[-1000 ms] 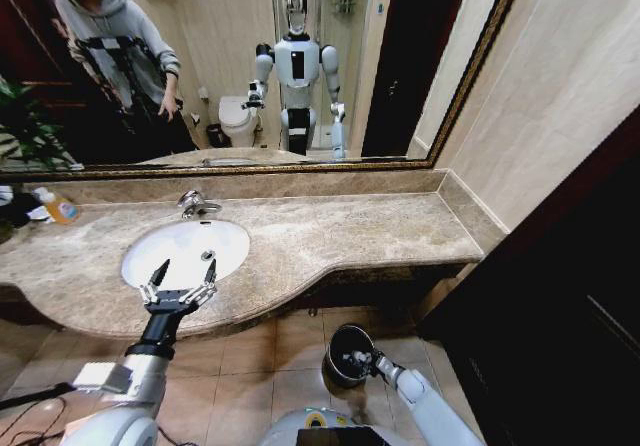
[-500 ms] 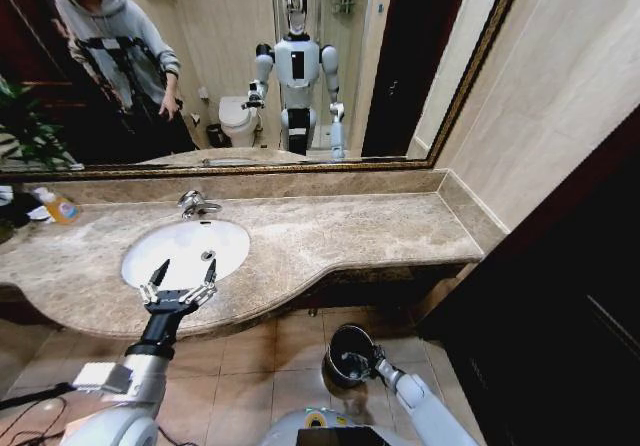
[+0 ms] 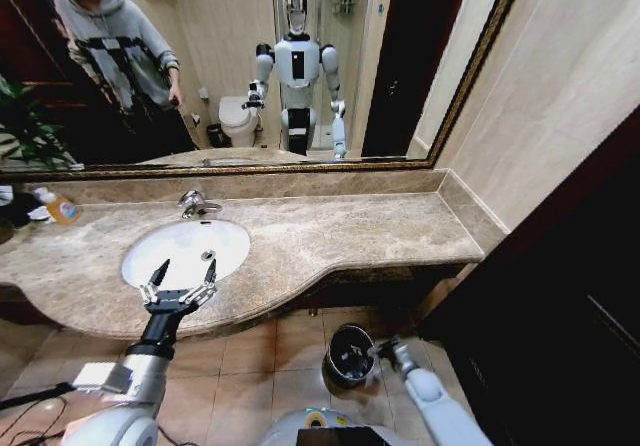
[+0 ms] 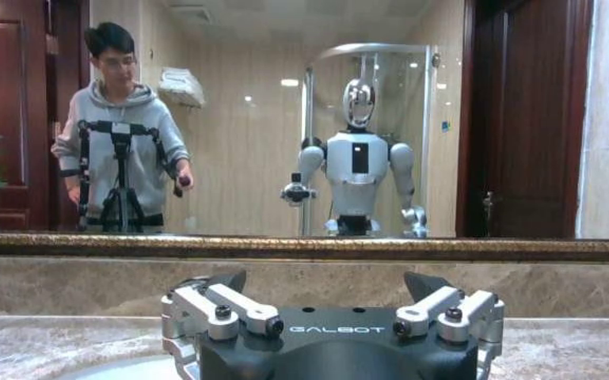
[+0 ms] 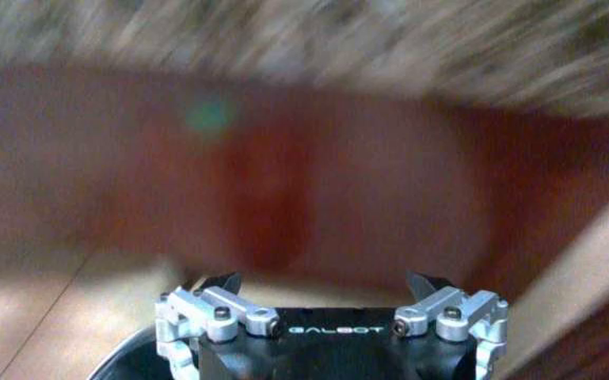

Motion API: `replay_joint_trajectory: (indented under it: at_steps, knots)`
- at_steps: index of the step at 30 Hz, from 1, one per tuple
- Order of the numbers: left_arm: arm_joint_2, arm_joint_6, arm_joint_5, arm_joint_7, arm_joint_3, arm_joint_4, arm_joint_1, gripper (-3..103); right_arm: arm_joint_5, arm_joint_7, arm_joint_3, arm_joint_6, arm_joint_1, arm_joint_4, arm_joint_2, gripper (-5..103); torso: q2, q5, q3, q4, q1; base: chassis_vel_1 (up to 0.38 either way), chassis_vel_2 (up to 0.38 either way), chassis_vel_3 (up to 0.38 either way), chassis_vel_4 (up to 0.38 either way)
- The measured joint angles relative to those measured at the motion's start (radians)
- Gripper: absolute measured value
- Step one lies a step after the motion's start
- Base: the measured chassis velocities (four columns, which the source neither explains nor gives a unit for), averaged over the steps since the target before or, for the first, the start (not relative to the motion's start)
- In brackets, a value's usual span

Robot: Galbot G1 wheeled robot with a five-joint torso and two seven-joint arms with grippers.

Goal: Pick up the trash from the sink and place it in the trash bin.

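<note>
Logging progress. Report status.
Left gripper open over sink. Right gripper open beside bin. No trash visible in the sink.

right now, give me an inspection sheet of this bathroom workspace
surface: beige-brown marble countertop, bare apart from items at its far left end
job's things: white sink with chrome faucet, no trash seen in it; black trash bin on the floor tiles
clutter: orange-labelled bottle at the far left by the mirror
grippers: left gripper open, at the sink's front edge; right gripper open, low beside the bin's rim
cables: black cable on the floor at left
surroundings: wall mirror, dark wooden door at right
</note>
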Motion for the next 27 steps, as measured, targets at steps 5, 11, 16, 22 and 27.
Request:
replay_joint_trajectory:
  at_steps: [5, 11, 16, 22, 27]
  knots:
    - [0.000, 0.000, 0.000, 0.000, 0.000, 0.000, 0.000, 100, 0.114, 0.022, 0.175, 0.015, -0.161, 0.289, -0.010, 100, 0.000, 0.0001, 0.000, -0.0001, 0.000, 0.000, 0.000, 0.000, 0.000]
    - [0.000, 0.000, 0.000, 0.000, 0.000, 0.000, 0.000, 100, 0.198, 0.076, 0.287, 0.026, -0.286, 0.614, 0.073, 100, 0.000, -0.0006, 0.000, -0.0001, 0.000, 0.000, 0.000, 0.000, 0.000]
    - [0.000, 0.000, 0.000, 0.000, 0.000, 0.000, 0.000, 100, 0.178, 0.099, 0.289, 0.004, -0.357, 0.867, 0.177, 100, 0.000, -0.0005, 0.000, 0.0000, 0.000, 0.000, 0.000, 0.000, 0.000]
    - [0.000, 0.000, 0.000, 0.000, 0.000, 0.000, 0.000, 100, 0.104, 0.115, 0.237, -0.003, -0.377, 1.002, 0.235, 100, 0.000, -0.0001, 0.000, 0.0000, 0.000, 0.000, 0.000, 0.000, 0.000]
    - [0.000, 0.000, 0.000, 0.000, 0.000, 0.000, 0.000, 100, 0.038, 0.122, 0.189, -0.002, -0.381, 1.064, 0.268, 100, 0.000, 0.0000, 0.000, 0.0000, 0.000, 0.000, 0.000, 0.000, 0.000]
